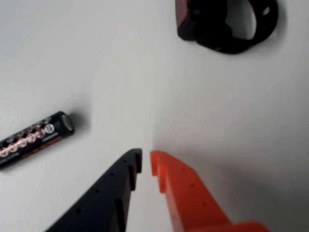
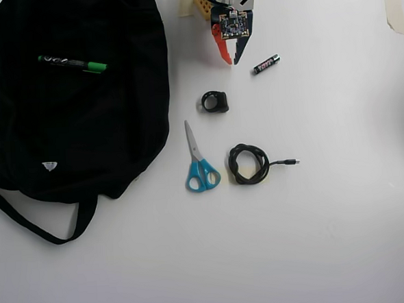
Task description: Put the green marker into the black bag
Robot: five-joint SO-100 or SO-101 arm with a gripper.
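Observation:
The green marker (image 2: 72, 64), a slim dark pen with a bright green cap, lies on top of the black bag (image 2: 70, 132) near its upper part in the overhead view. The bag fills the left side of that view. My gripper (image 2: 229, 59) hangs at the top centre, well right of the bag, with its orange and black fingers close together and nothing between them. In the wrist view the gripper (image 1: 146, 162) shows a narrow gap between the black and orange fingertips above bare white table. The marker and bag are out of the wrist view.
A black battery (image 2: 267, 64) with pink lettering lies right of the gripper, also seen as battery (image 1: 34, 138). A small black ring-shaped part (image 2: 215, 101) sits below the gripper. Blue-handled scissors (image 2: 198, 160) and a coiled black cable (image 2: 251, 164) lie mid-table. Tape (image 2: 394, 13) is stuck top right.

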